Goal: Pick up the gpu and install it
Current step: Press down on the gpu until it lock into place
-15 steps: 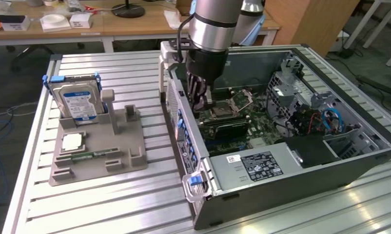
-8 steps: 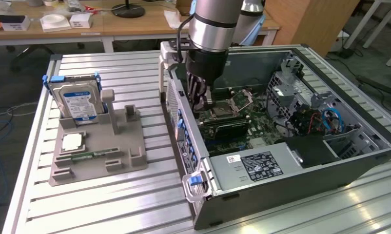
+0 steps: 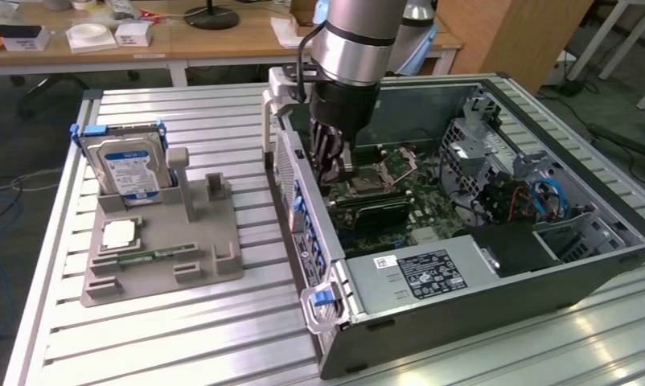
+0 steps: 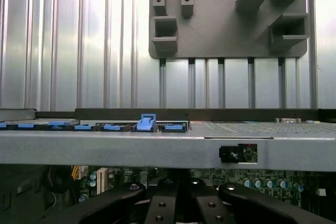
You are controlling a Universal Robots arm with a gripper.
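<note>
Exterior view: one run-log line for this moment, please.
gripper: shut, down inside open grey computer case over green motherboard | boxy blue-white labelled hard drive: upright in grey holder

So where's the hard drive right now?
The hard drive stands upright in the grey holder on the slatted table, at the exterior view's left, apart from the open computer case.

One computer case [image 3: 451, 265] lies open on the counter [image 3: 194, 338]. One grey holder [image 3: 162, 241] stands beside it, carrying one hard drive [image 3: 127, 167], one processor [image 3: 120, 234] and one memory stick [image 3: 140, 257].
</note>
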